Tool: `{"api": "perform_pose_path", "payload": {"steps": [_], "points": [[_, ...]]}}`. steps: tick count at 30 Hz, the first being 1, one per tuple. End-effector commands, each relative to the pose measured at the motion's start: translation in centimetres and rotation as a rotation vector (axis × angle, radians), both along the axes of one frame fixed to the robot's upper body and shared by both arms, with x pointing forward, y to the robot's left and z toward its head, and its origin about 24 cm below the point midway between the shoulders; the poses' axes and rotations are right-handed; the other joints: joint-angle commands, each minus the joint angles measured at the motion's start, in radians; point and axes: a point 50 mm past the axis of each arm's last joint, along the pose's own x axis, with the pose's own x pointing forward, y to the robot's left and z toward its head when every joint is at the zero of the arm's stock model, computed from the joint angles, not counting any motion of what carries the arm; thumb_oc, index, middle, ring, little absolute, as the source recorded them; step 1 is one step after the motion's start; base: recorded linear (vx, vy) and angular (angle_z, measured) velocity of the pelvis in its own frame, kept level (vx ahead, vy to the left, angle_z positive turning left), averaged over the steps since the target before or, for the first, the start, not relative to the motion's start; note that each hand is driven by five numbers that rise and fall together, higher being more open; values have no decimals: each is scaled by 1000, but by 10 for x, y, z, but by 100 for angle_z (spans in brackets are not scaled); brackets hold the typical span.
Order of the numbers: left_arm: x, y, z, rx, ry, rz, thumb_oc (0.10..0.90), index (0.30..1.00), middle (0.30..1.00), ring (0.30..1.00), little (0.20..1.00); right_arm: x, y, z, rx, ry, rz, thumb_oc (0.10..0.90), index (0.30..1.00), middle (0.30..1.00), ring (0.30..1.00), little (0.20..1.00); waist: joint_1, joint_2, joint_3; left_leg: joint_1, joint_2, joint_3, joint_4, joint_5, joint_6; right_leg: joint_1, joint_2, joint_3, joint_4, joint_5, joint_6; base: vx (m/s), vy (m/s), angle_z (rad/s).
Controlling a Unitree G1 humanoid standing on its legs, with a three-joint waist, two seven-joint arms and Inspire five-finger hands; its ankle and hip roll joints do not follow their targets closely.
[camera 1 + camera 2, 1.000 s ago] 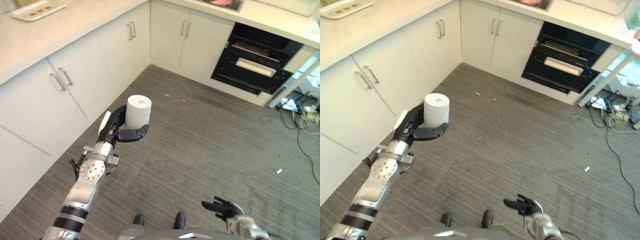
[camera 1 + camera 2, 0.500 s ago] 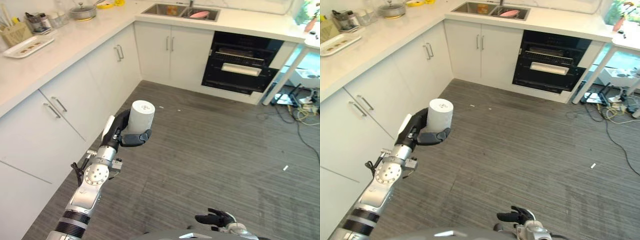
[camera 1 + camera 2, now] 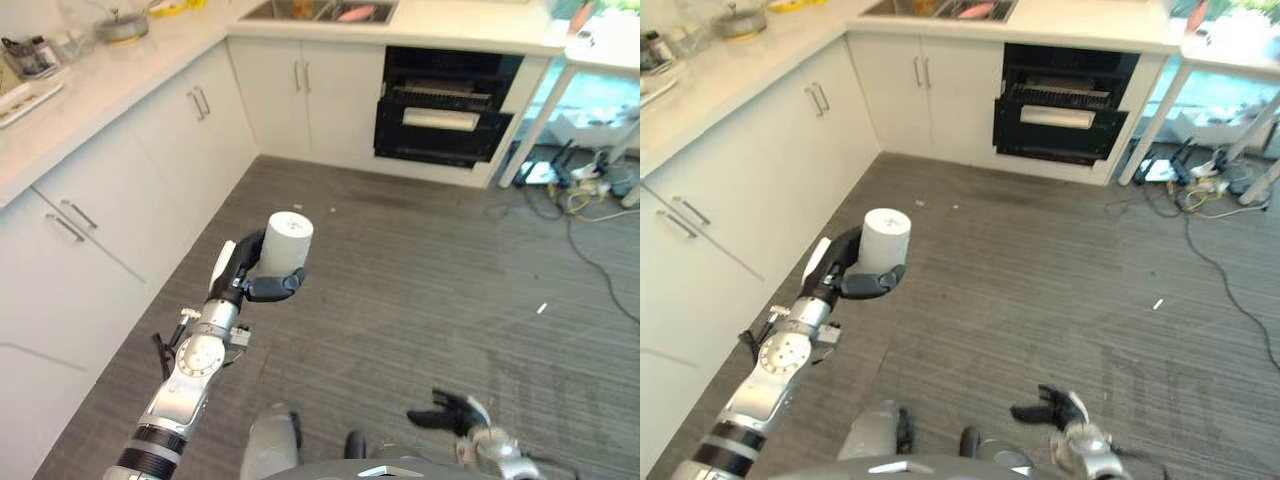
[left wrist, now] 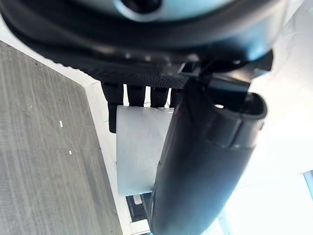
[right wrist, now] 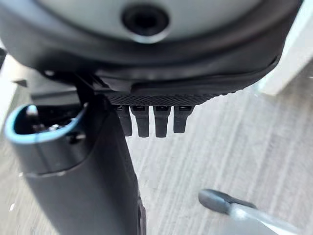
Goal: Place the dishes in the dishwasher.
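Now, the moment as lines:
Change: the whole picture had shifted since half a second before, so the camera moved; the white cup point(image 3: 287, 243) stayed upright in the same grasp.
Left hand point(image 3: 243, 271): raised over the grey plank floor point(image 3: 420, 270), fingers and thumb curled round the cup's lower wall.
Cup, wrist view: its pale side point(image 4: 139, 147) lay between the finger row and the thumb.
Right hand point(image 3: 450, 413): low, holding nothing, fingers relaxed and spread; its wrist view showed them straight over the floor.
Dishwasher point(image 3: 445, 108): dark, well beyond the left hand, set among white cabinets point(image 3: 285, 90).
Writing: none readable.
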Motion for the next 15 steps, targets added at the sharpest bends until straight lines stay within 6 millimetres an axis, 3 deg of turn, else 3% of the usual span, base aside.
{"api": "perform_pose_path", "payload": {"steps": [1,4,7,8,9,11,12,14,15], "points": [[21,9,76,14,-379,34,400,300,300,300,300,51,5,38,-13,-269,55,800,900,900,900,900,2,3,-32,-23,53,-45,-9,151,-19,204,-7,27,-9,-71,69,224,38,-94],[21,13,81,31,-407,63,400,300,300,300,300,80,19,59,-11,-372,119,800,900,900,900,900,38,-9,-31,-54,54,-81,-203,200,-42,253,-5,72,-41,-92,82,328,60,-45],[17,19,79,41,-397,78,400,300,300,300,300,82,37,60,26,-383,180,800,900,900,900,900,52,-19,-64,-19,106,30,-232,238,-28,286,-8,98,-36,-128,98,429,159,-80],[17,19,79,47,-394,73,400,300,300,300,300,79,41,58,34,-380,191,800,900,900,900,900,57,-28,-72,-19,113,48,-216,272,-27,278,-16,92,-13,-143,97,456,198,-57],[17,19,79,59,-393,67,400,300,300,300,300,75,42,56,31,-370,203,800,900,900,900,900,64,-41,-82,-27,109,57,-200,268,-15,271,-23,92,15,-152,103,509,189,-42],[14,19,75,86,-364,46,400,300,300,300,300,61,46,43,56,-318,197,800,900,900,900,900,76,-86,-100,-25,73,53,-151,220,27,236,-59,73,146,-87,154,547,208,-16],[14,18,73,93,-351,39,400,300,300,300,300,51,47,35,71,-279,179,800,900,900,900,900,73,-111,-103,-25,45,51,-122,185,48,219,-79,68,229,1,195,334,148,-6],[14,18,73,93,-351,39,400,300,300,300,300,51,47,35,71,-279,179,800,900,900,900,900,73,-111,-103,-25,45,51,-122,185,48,219,-79,68,229,1,195,223,122,4],[13,17,74,100,-349,19,400,300,300,300,300,38,50,25,113,-237,137,800,900,900,900,900,59,-125,-94,6,12,42,-81,113,89,131,-109,71,441,172,244,251,154,18]]}}
